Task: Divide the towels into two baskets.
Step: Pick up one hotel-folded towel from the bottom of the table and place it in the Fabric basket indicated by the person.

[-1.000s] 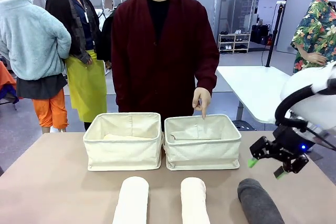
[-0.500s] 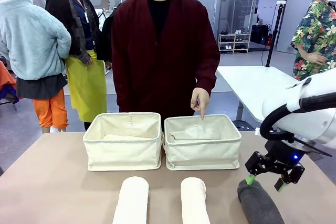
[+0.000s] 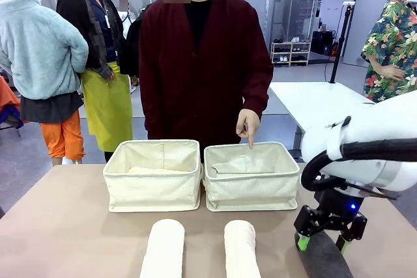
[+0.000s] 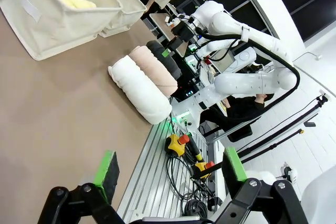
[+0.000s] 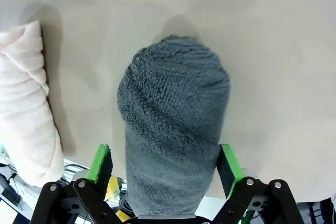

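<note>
Right now the right gripper point(image 5: 164, 162) has its jaws spread wide, one green pad on each side of the dark grey towel point(image 5: 173, 119), a little way in from its rounded end; nothing is squeezed yet. From the front, that gripper point(image 3: 321, 247) sits low over the roll point(image 3: 326, 264) at the robot's right on the table point(image 3: 65, 226).

I'd judge the roll light, soft and squashy, with looped terry that should not slip against the pads. The risk looks more like sagging or unrolling if it is pinched near an end, so a firm hold across the girth, closer to mid-length, seems wiser.

Just beside it lies the cream-pink towel point(image 3: 241, 252), then the white towel point(image 3: 163, 252), lying parallel and apart.

The left gripper point(image 4: 170, 170) hangs with its jaws apart too, holding nothing, near the table edge.

Beyond the rolls the two bins stand side by side, touching. The left basket point(image 3: 154, 190) holds the pale yellow towel point(image 4: 76, 1). The right basket point(image 3: 251, 190) shows nothing but canvas folds inside, as far as I can tell. The person's hand point(image 3: 249, 125) points a finger down over its far rim.
</note>
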`<state>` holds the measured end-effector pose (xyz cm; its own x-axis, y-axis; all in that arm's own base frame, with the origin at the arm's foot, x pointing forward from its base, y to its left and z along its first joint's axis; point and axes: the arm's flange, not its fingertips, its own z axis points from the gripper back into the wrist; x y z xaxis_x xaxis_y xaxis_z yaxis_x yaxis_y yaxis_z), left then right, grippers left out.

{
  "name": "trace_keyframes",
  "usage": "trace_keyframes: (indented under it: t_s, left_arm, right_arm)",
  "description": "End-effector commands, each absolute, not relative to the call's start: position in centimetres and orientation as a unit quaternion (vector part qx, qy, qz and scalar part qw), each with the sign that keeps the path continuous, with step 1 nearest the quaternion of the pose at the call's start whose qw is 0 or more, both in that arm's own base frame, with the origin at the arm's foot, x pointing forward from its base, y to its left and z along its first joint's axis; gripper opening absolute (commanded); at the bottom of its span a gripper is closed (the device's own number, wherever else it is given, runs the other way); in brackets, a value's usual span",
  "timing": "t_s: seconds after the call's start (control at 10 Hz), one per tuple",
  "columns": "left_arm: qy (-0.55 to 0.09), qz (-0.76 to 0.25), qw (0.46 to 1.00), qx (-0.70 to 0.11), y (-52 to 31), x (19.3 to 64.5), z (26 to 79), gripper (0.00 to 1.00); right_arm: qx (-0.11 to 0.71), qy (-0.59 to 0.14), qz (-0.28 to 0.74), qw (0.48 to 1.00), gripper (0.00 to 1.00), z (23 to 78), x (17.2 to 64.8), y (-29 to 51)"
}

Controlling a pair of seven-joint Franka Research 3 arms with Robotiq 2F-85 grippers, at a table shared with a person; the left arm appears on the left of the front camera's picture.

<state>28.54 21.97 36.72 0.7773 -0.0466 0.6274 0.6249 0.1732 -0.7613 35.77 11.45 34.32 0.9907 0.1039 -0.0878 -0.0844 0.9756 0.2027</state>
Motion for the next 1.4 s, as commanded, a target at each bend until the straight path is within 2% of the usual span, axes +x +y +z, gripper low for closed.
trace_keyframes:
  t_s: [0.0, 0.3, 0.4, 0.5, 0.6, 0.7, 0.8, 0.9, 1.2, 1.3]
  left_arm:
    - [-0.238, -0.232, 0.727, -0.601, 21.9, 27.8, 37.0, 1.00]
    - [-0.238, -0.232, 0.727, -0.601, 21.9, 27.8, 37.0, 1.00]
    - [-0.238, -0.232, 0.727, -0.601, 21.9, 27.8, 37.0, 1.00]
    - [-0.238, -0.232, 0.727, -0.601, 21.9, 27.8, 37.0, 1.00]
    - [-0.238, -0.232, 0.727, -0.601, 21.9, 27.8, 37.0, 1.00]
    - [-0.238, -0.232, 0.727, -0.601, 21.9, 27.8, 37.0, 1.00]
    - [-0.238, -0.232, 0.727, -0.601, 21.9, 27.8, 37.0, 1.00]
    - [-0.238, -0.232, 0.727, -0.601, 21.9, 27.8, 37.0, 1.00]
    - [-0.238, -0.232, 0.727, -0.601, 21.9, 27.8, 37.0, 1.00]
    - [-0.238, -0.232, 0.727, -0.601, 21.9, 27.8, 37.0, 1.00]
  right_arm:
    - [0.080, 0.050, 0.059, 0.994, 1.00, 29.6, 26.1, 8.9]
    - [0.074, 0.066, 0.068, 0.993, 1.00, 28.9, 26.3, 9.0]
    - [0.072, 0.071, 0.071, 0.992, 0.97, 28.6, 26.3, 9.0]
    - [0.071, 0.080, 0.080, 0.991, 0.90, 28.4, 26.3, 9.0]
    - [0.070, 0.087, 0.084, 0.990, 0.78, 28.3, 26.4, 8.9]
    - [0.067, 0.091, 0.082, 0.990, 0.70, 28.2, 26.5, 8.9]
    - [0.068, 0.091, 0.081, 0.990, 0.58, 28.2, 26.5, 8.8]
    - [0.070, 0.090, 0.082, 0.990, 0.51, 28.4, 26.4, 8.8]
    - [0.092, 0.088, 0.099, 0.987, 0.19, 30.3, 26.7, 8.8]
    - [0.111, 0.103, 0.112, 0.982, 0.19, 31.7, 27.1, 8.7]
